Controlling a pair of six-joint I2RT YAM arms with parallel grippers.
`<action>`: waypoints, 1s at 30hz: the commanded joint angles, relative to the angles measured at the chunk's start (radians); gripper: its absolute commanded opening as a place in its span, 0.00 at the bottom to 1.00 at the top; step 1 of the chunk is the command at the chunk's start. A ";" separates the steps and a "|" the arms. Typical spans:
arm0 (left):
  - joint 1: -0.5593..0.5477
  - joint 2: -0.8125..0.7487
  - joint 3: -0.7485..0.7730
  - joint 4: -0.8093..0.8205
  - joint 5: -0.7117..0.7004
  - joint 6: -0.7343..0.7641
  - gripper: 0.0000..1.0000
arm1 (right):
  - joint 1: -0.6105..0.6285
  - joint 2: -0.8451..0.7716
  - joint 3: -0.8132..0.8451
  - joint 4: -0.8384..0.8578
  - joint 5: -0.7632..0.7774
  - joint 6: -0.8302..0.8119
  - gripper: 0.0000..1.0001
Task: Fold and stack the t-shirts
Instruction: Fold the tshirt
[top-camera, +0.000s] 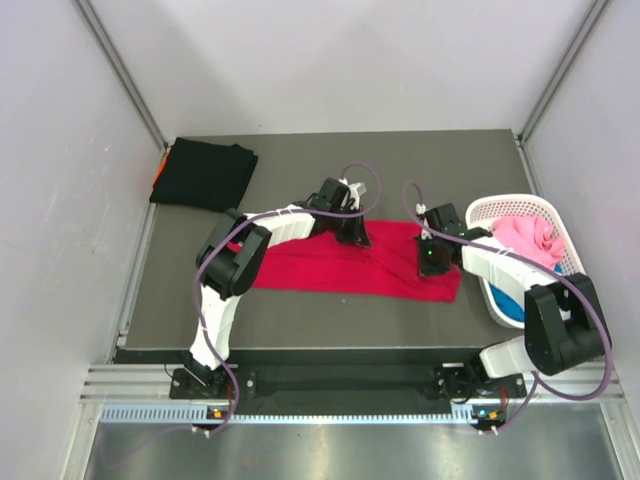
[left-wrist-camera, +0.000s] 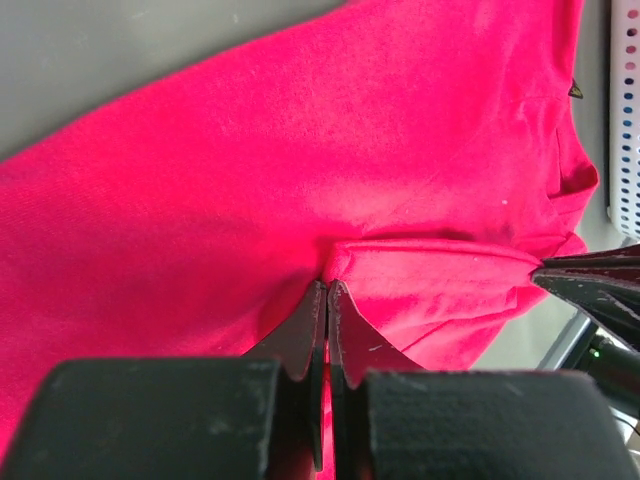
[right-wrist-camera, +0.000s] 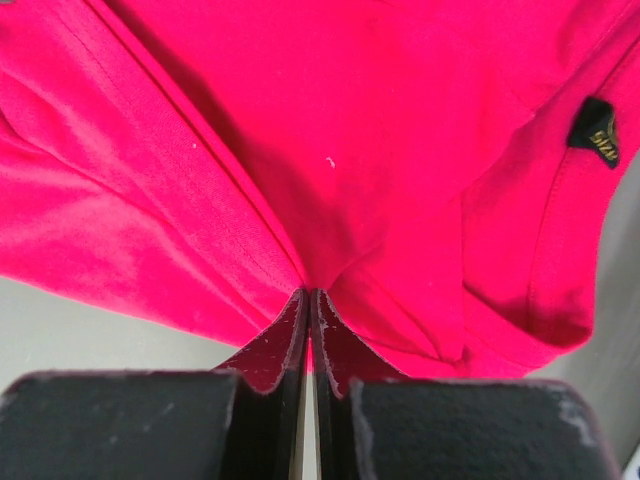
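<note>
The left hand (left-wrist-camera: 327, 287) and the right hand (right-wrist-camera: 308, 292) each pinch the soft bright red t-shirt (top-camera: 320, 270) on the grey bench (top-camera: 330, 160).

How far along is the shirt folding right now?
Done: a black t-shirt lies folded at the far left corner of the table, with an orange edge peeking out beside it. In hand: the left gripper and right gripper are shut on the red t-shirt. Left: the pink t-shirt and blue t-shirt in the white basket.

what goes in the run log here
left gripper: shut on red t-shirt | right gripper: shut on red t-shirt | black t-shirt: folded, far left
</note>
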 joint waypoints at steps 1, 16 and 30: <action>0.001 -0.050 -0.005 0.026 -0.044 0.005 0.00 | -0.010 0.021 -0.013 0.030 0.016 0.012 0.02; 0.001 -0.113 0.088 -0.212 -0.257 0.013 0.27 | -0.008 -0.063 0.079 -0.082 0.145 0.103 0.24; 0.128 -0.229 0.007 -0.313 -0.202 -0.013 0.28 | -0.002 -0.048 -0.073 0.120 -0.017 0.192 0.18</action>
